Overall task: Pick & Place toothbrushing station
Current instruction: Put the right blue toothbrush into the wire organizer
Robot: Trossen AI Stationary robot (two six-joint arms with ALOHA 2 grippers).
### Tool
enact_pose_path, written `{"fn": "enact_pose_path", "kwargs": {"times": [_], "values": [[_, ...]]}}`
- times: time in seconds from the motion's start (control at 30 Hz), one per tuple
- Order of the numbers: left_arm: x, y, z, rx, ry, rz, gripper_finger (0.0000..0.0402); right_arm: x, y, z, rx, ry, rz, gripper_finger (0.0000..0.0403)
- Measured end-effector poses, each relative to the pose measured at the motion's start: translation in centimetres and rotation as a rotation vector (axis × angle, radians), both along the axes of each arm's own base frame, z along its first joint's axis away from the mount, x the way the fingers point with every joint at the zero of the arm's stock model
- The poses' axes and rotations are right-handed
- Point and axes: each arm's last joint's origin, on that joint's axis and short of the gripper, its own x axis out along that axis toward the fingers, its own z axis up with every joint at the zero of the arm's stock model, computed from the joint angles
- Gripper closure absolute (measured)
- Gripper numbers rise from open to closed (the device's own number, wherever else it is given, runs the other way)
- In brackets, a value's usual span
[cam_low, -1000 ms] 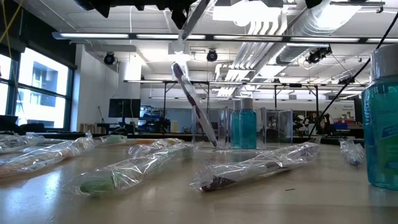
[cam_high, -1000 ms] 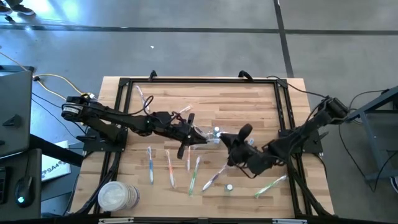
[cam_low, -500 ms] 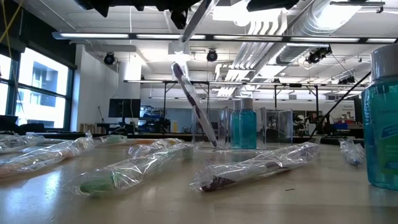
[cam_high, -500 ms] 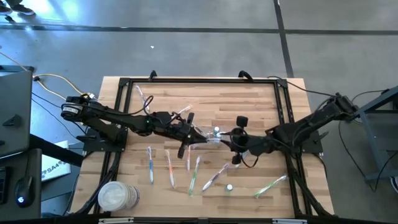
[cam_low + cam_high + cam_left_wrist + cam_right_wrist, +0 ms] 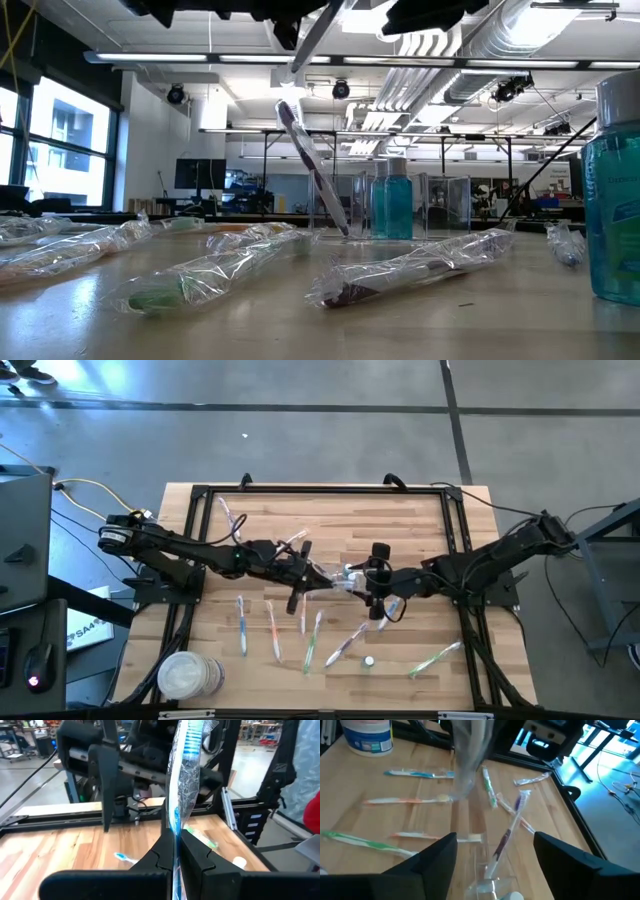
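Note:
My left gripper (image 5: 303,582) is over the table's middle, shut on a blue toothbrush in clear wrap (image 5: 181,775). Just to its right stands a small transparent container (image 5: 487,887) with a purple toothbrush (image 5: 510,830) leaning in it, head up. My right gripper (image 5: 495,840) hangs open high above the container (image 5: 347,573). Its two fingers stand wide and touch nothing. Several wrapped toothbrushes (image 5: 273,630) lie flat on the wood nearer the front edge. My left gripper pinches the wrapped blue toothbrush by its handle (image 5: 175,840) between its two shut fingers. The brush runs on past the fingertips along their line, bristle head (image 5: 192,740) farthest out, toward the right arm. It is lifted clear of the table.
A white tub (image 5: 185,675) sits at the near left corner. A tiny white-capped tube (image 5: 368,660) and a green wrapped brush (image 5: 435,657) lie near the front right. One more wrapped brush (image 5: 232,515) lies at the far left. A black frame (image 5: 320,488) rims the table. Blue bottles (image 5: 395,205) stand by the container.
My right gripper has stayed above the container, turning as the arm straightened, and its fingers have spread open. The purple brush in the container has stayed put.

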Motion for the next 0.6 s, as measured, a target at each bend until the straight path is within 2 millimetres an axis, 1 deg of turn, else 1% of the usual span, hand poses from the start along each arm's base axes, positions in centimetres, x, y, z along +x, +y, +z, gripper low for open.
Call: {"fn": "enact_pose_path", "kwargs": {"times": [0.13, 0.33, 0.5, 0.6], "values": [[0.0, 0.1, -0.1, 0.019, 0.010, 0.025, 0.0396, 0.0, 0.2, 0.8, 0.010, -0.072, 0.009, 0.0150], [0.0, 0.1, -0.1, 0.027, 0.009, 0.047, 0.0396, 0.4, 0.4, 1.8, -0.022, -0.166, 0.035, 0.0163], [0.0, 0.1, -0.2, 0.027, 0.010, 0.051, 0.0396, 0.5, 0.4, 2.2, -0.036, -0.204, 0.058, 0.0172], [0.1, 0.1, -0.2, 0.027, 0.014, 0.053, 0.0396, 0.6, 0.6, 2.3, -0.031, -0.212, 0.110, 0.0180]]}}
